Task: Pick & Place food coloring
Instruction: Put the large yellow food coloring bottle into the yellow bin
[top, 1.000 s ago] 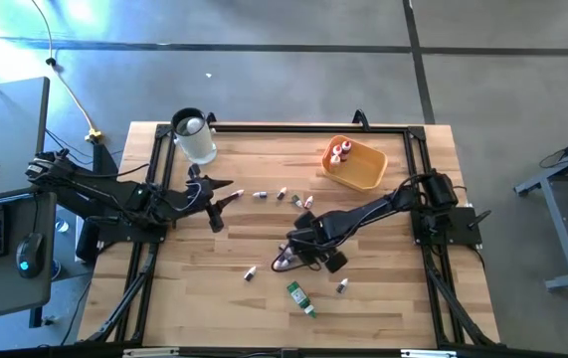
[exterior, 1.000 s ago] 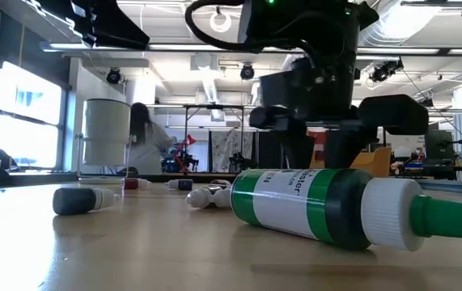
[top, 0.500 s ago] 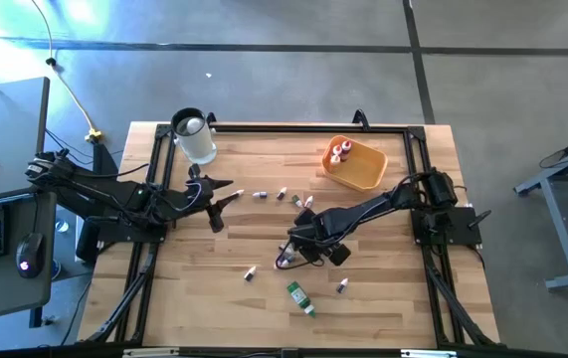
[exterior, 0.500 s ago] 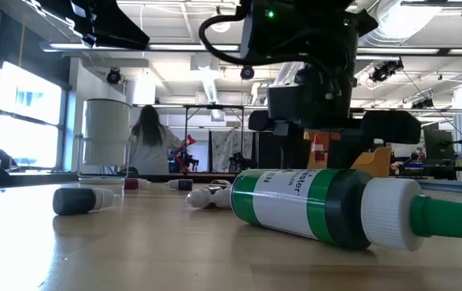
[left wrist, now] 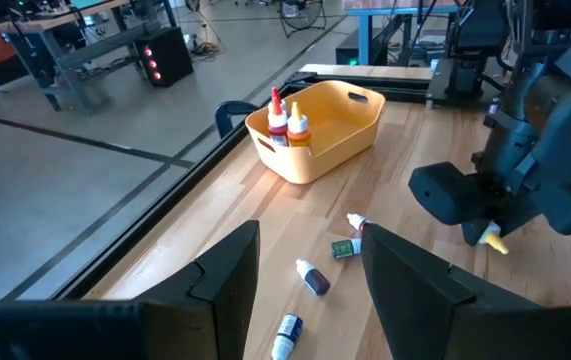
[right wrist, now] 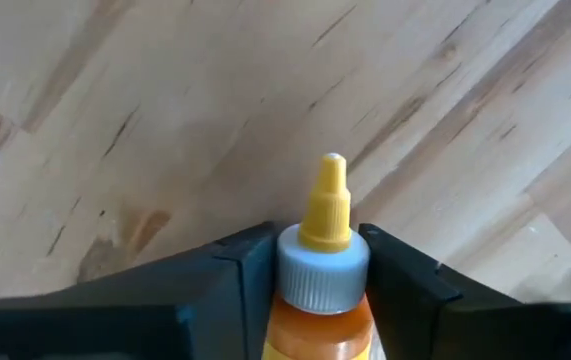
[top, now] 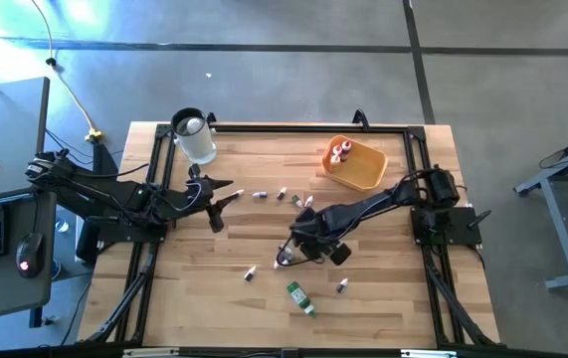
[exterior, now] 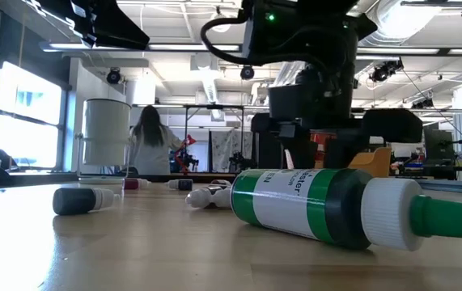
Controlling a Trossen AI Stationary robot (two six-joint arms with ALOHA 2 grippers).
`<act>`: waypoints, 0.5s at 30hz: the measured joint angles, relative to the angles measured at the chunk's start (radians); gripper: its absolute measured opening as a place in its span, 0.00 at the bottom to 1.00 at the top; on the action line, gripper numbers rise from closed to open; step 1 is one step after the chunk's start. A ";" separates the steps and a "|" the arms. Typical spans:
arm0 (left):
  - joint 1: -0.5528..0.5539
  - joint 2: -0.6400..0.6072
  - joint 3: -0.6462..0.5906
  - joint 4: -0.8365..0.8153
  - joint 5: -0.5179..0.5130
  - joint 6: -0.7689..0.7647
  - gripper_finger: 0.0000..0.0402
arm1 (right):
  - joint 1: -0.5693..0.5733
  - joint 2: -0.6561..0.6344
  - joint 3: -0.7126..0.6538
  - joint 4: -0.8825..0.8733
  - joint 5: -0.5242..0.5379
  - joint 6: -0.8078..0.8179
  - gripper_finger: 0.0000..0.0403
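arms: two, dark, jointed | left arm point(top: 114, 194) | right arm point(top: 373, 209) | cabling: loose black loops

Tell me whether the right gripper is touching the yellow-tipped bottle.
Touching. The right wrist view shows the right gripper with both fingers pressed against the bottle at its white collar, no gap either side.

Bright overhead lighting (window glare left), sharp.

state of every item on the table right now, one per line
right hand: shut on orange bottle
orange bottle: yellow tip out, held between the fingers
left hand: open, empty, at the left side
green bottle: lying on its side
yellow tray: upright, holds a few bottles
clear jar: at the table's far left
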 joint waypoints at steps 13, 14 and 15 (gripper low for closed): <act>0.000 0.000 0.000 0.000 0.000 0.000 0.43 | -0.057 -0.066 0.205 -0.131 0.261 0.189 0.31; 0.000 0.000 0.000 0.000 0.000 0.000 0.43 | -0.068 -0.095 0.206 -0.131 0.256 0.224 0.31; 0.000 0.000 0.000 0.000 0.000 0.000 0.43 | -0.079 -0.127 0.206 -0.135 0.250 0.260 0.30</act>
